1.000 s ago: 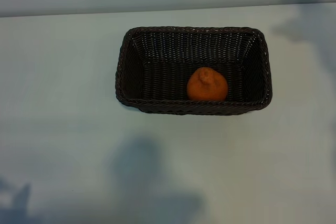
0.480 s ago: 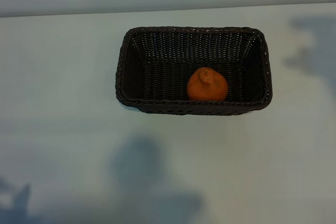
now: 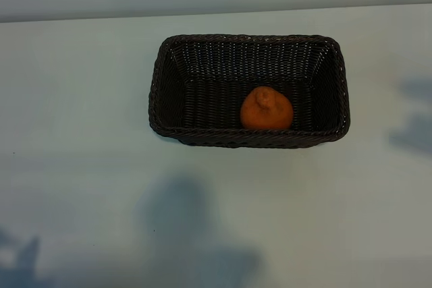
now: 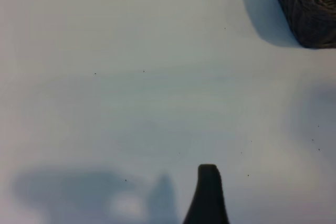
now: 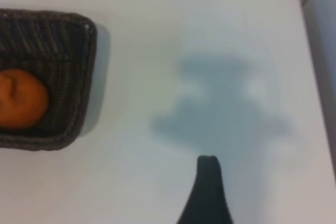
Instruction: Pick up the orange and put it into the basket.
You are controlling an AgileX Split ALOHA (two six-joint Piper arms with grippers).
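Inside the basket (image 3: pixel 162 85), near its front wall and a little right of centre, you have the orange (image 3: pixel 266 109) sitting on the woven floor with its knobby stem end up. Nothing touches it: no arm or gripper shows in the exterior view, only soft shadows on the pale table (image 3: pixel 81 133).

From the right wrist view you see the same thing from the side: the orange (image 5: pixel 21 98) lies low within the basket (image 5: pixel 84 56), and the right gripper (image 5: pixel 207 192) hangs over bare table well apart from the rim. Only one dark fingertip shows there, with nothing against it; the jaws stand wide and hold nothing.

Your left gripper (image 4: pixel 207 192) is parked over bare table too, with just a corner of the basket (image 4: pixel 310 14) in its view. It also shows a single fingertip, spread wide and empty.

So, as far as these views go, you can count the main work as done: the fruit is in the container and released. What is left for you, by my reading, is only to bring the right arm to rest; the orange looks settled and needs no further handling.
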